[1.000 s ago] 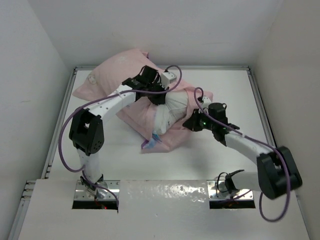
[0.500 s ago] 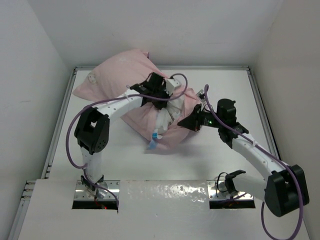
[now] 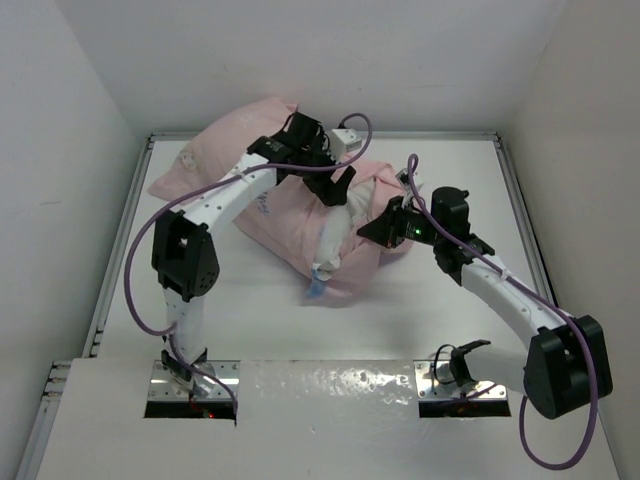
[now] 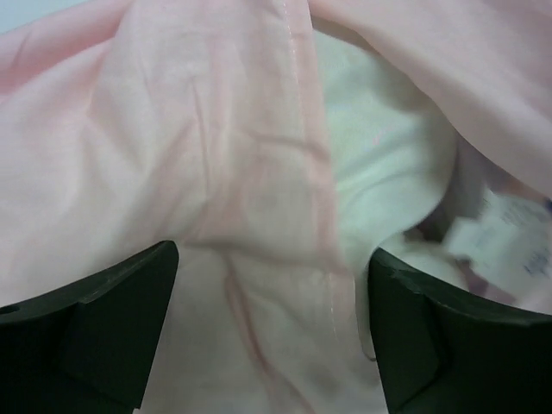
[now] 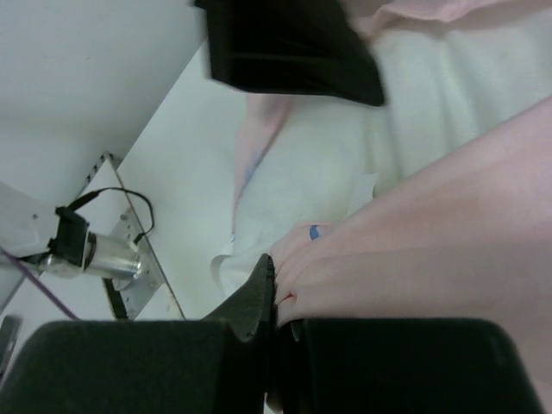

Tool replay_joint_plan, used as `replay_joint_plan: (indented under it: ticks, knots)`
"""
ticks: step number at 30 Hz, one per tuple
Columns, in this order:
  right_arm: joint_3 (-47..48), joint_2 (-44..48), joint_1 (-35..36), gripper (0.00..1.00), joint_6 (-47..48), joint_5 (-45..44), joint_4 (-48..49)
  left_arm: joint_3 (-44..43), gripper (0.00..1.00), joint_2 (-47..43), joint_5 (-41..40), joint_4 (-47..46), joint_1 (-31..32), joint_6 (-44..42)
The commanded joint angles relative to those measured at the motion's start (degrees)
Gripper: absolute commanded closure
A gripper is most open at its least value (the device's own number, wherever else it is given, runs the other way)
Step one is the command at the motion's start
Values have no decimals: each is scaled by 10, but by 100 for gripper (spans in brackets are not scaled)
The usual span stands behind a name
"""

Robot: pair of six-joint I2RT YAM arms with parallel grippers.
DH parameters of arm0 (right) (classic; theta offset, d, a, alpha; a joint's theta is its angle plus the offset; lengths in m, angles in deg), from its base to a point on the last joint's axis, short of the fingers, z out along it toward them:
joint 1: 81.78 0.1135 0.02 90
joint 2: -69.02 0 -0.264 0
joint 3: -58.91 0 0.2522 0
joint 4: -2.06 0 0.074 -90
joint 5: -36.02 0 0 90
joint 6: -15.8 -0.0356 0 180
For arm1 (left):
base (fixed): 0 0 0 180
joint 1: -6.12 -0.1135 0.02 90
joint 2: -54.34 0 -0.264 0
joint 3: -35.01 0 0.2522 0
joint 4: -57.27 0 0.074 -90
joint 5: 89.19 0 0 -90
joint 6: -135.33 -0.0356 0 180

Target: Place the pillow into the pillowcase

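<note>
Top external view showed the pillowcase (image 3: 235, 140) lying from about 10 o'clock to the centre of the worktop (image 3: 470, 190). The pillow (image 3: 345, 225) seemed mostly inside it, with a white end bulging out of the opening near the centre and facing 6 o'clock.

The step in hand looked like drawing the opening over that last exposed end. To do it well, the left gripper (image 4: 272, 345) would need a fresh bite on the hem (image 4: 302, 129) lying right under it. That bite should take one layer of pink cloth only, not the pillow beneath. Both sides could then pull evenly toward 6 o'clock, so the case slid on rather than bunched.

The left gripper stood wide open with cloth between its jaws, gripping nothing. The right gripper (image 5: 272, 302) was closed, pinching a fold of pillowcase at the 3 o'clock side of the opening.

The left arm (image 3: 215, 205) rose from its base at 7 o'clock and arched high toward 12, its wrist tipped down at the centre. The right arm (image 3: 500, 290) swept out past 4 o'clock, then reached in toward 9.
</note>
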Motion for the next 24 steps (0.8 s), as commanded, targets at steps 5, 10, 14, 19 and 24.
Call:
replay_joint_plan:
  ticks: [5, 10, 14, 19, 24]
  knots:
    - [28, -2, 2, 100, -9, -49, 12, 86, 4, -102, -63, 86, 55, -50]
    - [29, -9, 2, 100, -16, -44, 5, 187, 0, -98, -103, 18, 82, -24]
    - [24, 1, 2, 100, -12, -52, -13, 211, 1, -82, -77, -12, 83, -28]
    - [29, 24, 2, 100, 41, -36, -69, 168, 100, -19, -66, -15, 61, -16]
    - [22, 50, 1, 100, 151, 79, -238, 45, 100, -16, -19, -45, -52, 54]
